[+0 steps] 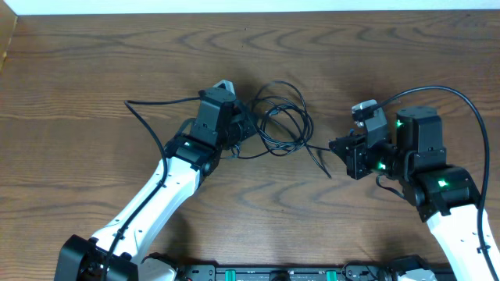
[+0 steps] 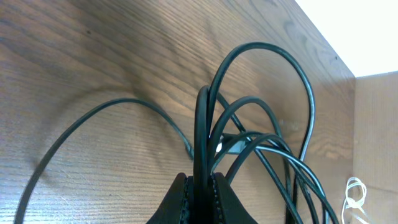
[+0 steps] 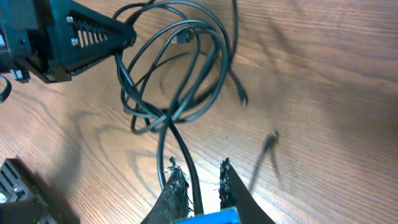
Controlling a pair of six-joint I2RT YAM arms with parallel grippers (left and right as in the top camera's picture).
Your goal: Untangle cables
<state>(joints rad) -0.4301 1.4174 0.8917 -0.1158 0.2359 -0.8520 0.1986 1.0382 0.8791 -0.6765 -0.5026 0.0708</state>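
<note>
A tangle of thin black cables (image 1: 283,119) lies in loops at the table's middle. My left gripper (image 1: 244,129) is shut on a strand at the tangle's left edge, and the left wrist view shows the jaws (image 2: 202,190) clamped on a black cable (image 2: 202,124) with loops rising beyond. My right gripper (image 1: 341,148) is at the tangle's right side. Its jaws (image 3: 200,180) are nearly shut, with one black strand (image 3: 186,155) clamped between them. The tangle (image 3: 180,81) and the left gripper (image 3: 93,37) also show there. A thin white cord (image 2: 354,194) shows at the far right.
One black strand (image 1: 156,103) trails left from the left gripper across the wood table (image 1: 94,62). Loose plug ends lie near the right gripper (image 3: 242,96) (image 3: 270,140). A light box edge (image 1: 8,39) stands at the far left corner. Thick black arm leads arc over the right arm (image 1: 461,101).
</note>
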